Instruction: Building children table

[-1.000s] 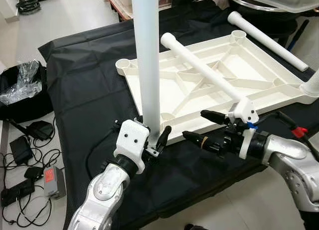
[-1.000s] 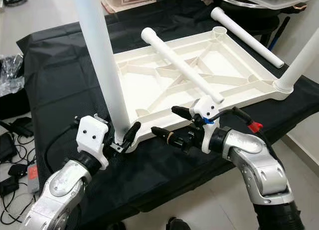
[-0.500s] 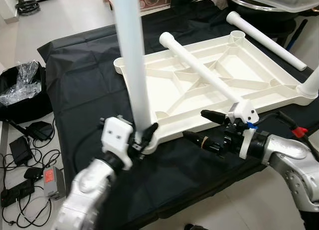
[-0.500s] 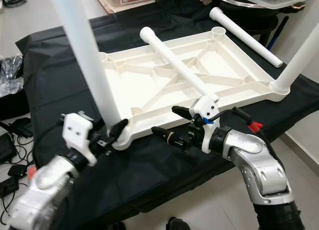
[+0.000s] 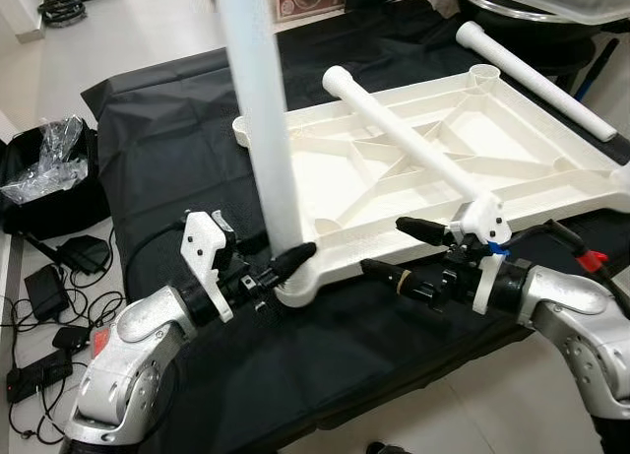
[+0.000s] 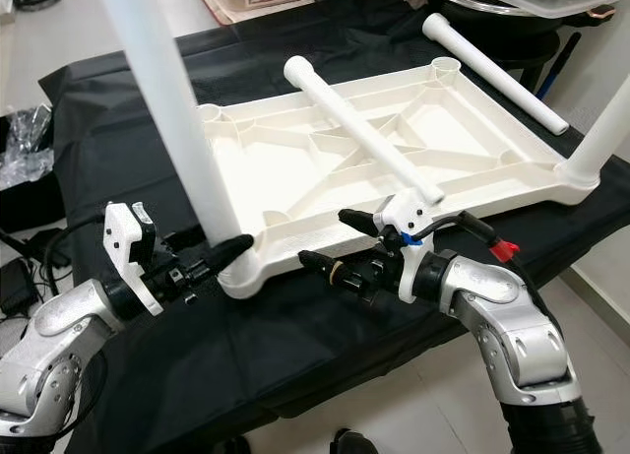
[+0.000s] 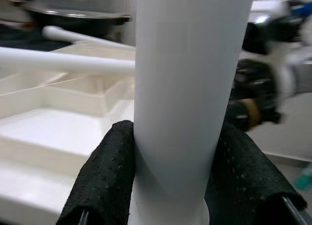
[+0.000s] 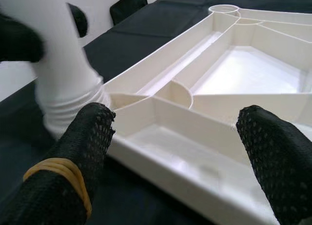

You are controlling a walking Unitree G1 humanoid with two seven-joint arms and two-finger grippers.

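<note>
Tabletop (image 5: 512, 144): white, ribbed underside up, lying on the black cloth (image 5: 167, 129) over the work surface.
Upright leg (image 5: 261, 129): standing in the near-left corner socket (image 5: 295, 287), now leaning slightly where it stood plumb a second ago.
Left gripper (image 6: 221, 255): fingers (image 7: 105, 171) clenched on the upright leg just above the socket; the wrist has swung out to the robot's left, so the grip now comes from the side.
Meaning of the change: likely the leg is being twisted or worked down into its socket; seating looks unfinished.
Right gripper (image 5: 394, 247): fingers spread apart, holding nothing, hovering at the tabletop's near edge, unmoved over the last second.
Legs, count: four. One upright in the left gripper; one fitted at the near-right corner (image 6: 600, 134); one lying loose across the tabletop (image 5: 409, 139); one lying on the cloth beyond the far edge (image 5: 536, 70).
Sockets unfilled: two seen, far-left and far-right of the rear edge.
Floor items: a clear bag (image 5: 44, 163) and cables (image 5: 44, 306) to the robot's left.
</note>
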